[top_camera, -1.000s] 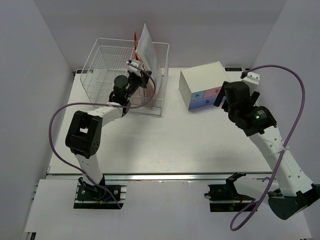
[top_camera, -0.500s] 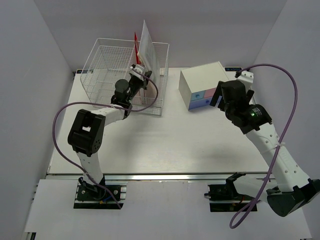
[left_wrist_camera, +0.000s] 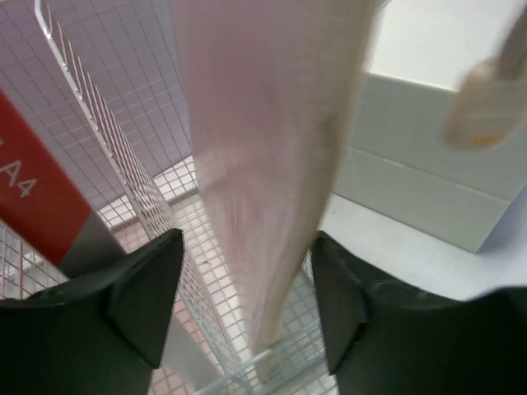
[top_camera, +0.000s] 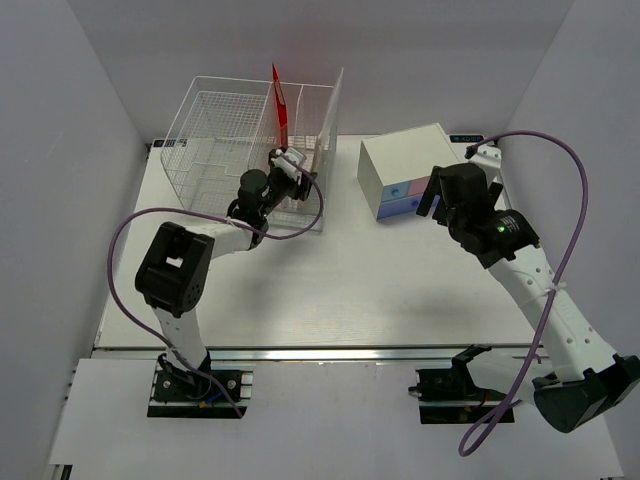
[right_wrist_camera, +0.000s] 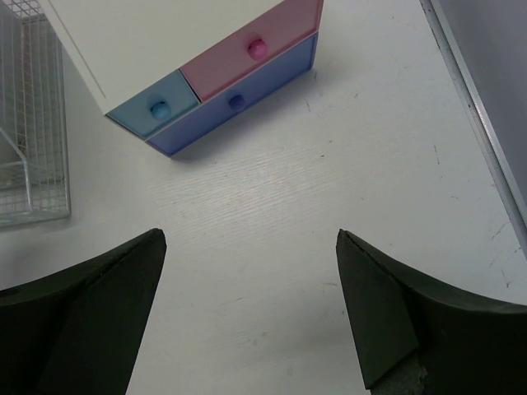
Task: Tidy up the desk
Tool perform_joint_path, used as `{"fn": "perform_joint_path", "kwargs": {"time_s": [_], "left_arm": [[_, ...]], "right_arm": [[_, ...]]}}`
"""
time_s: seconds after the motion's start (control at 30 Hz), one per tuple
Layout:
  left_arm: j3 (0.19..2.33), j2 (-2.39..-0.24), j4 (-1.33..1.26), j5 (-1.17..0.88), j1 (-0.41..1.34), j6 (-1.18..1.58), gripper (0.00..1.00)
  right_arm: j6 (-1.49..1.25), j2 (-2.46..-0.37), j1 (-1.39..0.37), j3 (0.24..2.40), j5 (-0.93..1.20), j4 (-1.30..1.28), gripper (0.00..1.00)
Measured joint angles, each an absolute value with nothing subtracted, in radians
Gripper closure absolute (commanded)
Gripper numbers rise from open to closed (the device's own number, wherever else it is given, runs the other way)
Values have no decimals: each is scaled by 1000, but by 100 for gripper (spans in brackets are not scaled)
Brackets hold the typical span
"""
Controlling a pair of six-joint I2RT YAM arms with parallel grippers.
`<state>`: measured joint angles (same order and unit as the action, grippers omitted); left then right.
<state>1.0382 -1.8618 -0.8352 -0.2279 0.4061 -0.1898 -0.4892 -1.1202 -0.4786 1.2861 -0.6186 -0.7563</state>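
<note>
Top view, worktop (top_camera: 330, 290): I see the white slab filling the middle of the frame, with its metal rail along the near edge by the arm bases.
Top view, wire basket (top_camera: 215, 150): it stands on the far left part of the worktop, with a red folder (top_camera: 279, 100) upright inside it.
Top view, drawer box (top_camera: 405, 165): it sits on the far right part of the worktop, well apart from the basket.
Top view, left pincer (top_camera: 292, 165): it is at the basket's near right corner. I cannot judge its finger gap from here.
Top view, right pincer (top_camera: 437, 200): it hangs just beside the drawer fronts.
Left wrist view, left pincer (left_wrist_camera: 247, 247): the fingers (left_wrist_camera: 140, 296) are spread, and a pale, blurred paper sheaf (left_wrist_camera: 272, 148) hangs between them with a gap on each side.
Left wrist view, surroundings: I see the basket mesh (left_wrist_camera: 123, 123) behind the sheaf, and the red folder (left_wrist_camera: 33, 197), marked A4, to the left.
Right wrist view, right pincer (right_wrist_camera: 249, 239): the fingers (right_wrist_camera: 107, 304) are wide apart and hold nothing, with bare worktop (right_wrist_camera: 272, 197) below them.
Right wrist view, drawer box (right_wrist_camera: 165, 33): it is ahead of the fingers, not touching them. I see a light-blue drawer (right_wrist_camera: 156, 107), a pink drawer (right_wrist_camera: 255, 53) and a long blue drawer (right_wrist_camera: 235, 111) beneath both.
Right wrist view, wire basket (right_wrist_camera: 33, 164): its corner shows at the left edge.
</note>
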Motion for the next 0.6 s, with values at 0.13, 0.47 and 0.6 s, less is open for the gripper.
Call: {"fn": "perform_joint_path", "kwargs": {"time_s": [0.13,0.47,0.6], "left_arm": [[1039,-1822,-786,-221,408,-161,2],[1036,-1462,-505,-226,427,6,2],[1037,-1240,-279,-213,474,154,2]], "right_arm": [[-490,-1120,-479,1286,-612,-757,11],[-482,-1120,-479,1287,-568,-762,11],[-482,-1111,-479,1286,-545,-773,11]]}}
